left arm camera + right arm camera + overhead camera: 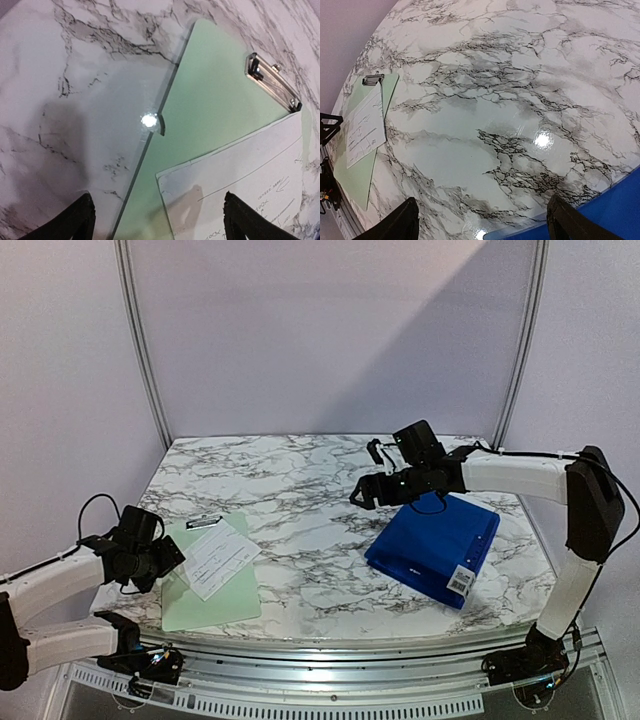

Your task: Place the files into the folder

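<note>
1. Left gripper (pixel 168 558): fingers wide apart with nothing between them. It sits low at the 9 o'clock edge of the clipboard.
2. Clipboard (pixel 215 602): a pale green board lying flat at the table's 8 o'clock, with its metal clip (pixel 272 82) at the 12 o'clock end. Its near edge lies close to the table's front rim. It is probably stiff.
3. Printed slip (pixel 215 558): a white sheet and the only file I can make out. It lies askew on the clipboard and is not under the clip.
   - Handling: likely very light, limp and easy to crease. Lying flat, it offers nothing to pinch from above.
   - Best hold: probably its 3 o'clock corner, which reaches or just passes the board's edge.
4. Table (pixel 310 530): glossy marble pattern. There is a broad bare stretch between the clipboard and the folder, which gives room to slide or carry a sheet across.
5. Right gripper (pixel 362 490): fingers spread and empty. It hovers just off the folder's 11 o'clock corner.
6. Folder (pixel 430 535): deep blue and glossy, lying closed and flat at the table's 4 o'clock. A barcode sticker (pixel 460 580) sits near its 5 o'clock corner.
   - Handling: likely stiff and slippery, so it may skid when nudged.
   - Opening: the cover would need lifting at a free edge.
   - Room: its 3 o'clock side is near the table's rim, so there is little room there.
</note>
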### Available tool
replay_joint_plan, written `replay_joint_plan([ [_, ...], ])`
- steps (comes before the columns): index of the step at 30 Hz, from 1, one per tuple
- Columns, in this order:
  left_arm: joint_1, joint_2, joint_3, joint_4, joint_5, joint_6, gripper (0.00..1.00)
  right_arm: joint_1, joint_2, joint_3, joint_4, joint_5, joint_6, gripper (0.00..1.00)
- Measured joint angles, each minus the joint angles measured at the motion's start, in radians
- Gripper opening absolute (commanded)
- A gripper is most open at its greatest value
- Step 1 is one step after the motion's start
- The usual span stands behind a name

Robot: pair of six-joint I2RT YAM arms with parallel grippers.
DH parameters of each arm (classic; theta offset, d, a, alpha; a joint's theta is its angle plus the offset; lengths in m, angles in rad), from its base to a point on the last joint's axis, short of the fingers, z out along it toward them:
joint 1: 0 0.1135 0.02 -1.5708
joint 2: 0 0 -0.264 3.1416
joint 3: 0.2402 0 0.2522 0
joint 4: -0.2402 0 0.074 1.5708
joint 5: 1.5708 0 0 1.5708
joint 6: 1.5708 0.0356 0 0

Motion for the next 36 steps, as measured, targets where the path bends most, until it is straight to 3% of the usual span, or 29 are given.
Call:
replay_joint_plan([
  [7,-0.067,-0.010,-0.009,0.021,0.015,-0.052,0.87,0.000,-0.002,-0.014,-0.001,0.027,-0.016,0.90],
  [21,-0.324,0.064,-0.013,0.183,0.001,-0.277,0.85,0.000,-0.078,-0.078,-0.017,0.087,-0.020,0.95],
  [28,-0.453,0.197,0.004,0.355,-0.035,-0.379,0.85,0.000,-0.101,-0.113,-0.037,0.122,-0.020,0.95],
  [36,-0.577,0.471,0.154,0.525,-0.058,-0.412,0.84,-0.013,-0.154,-0.143,-0.055,0.146,-0.020,0.96],
])
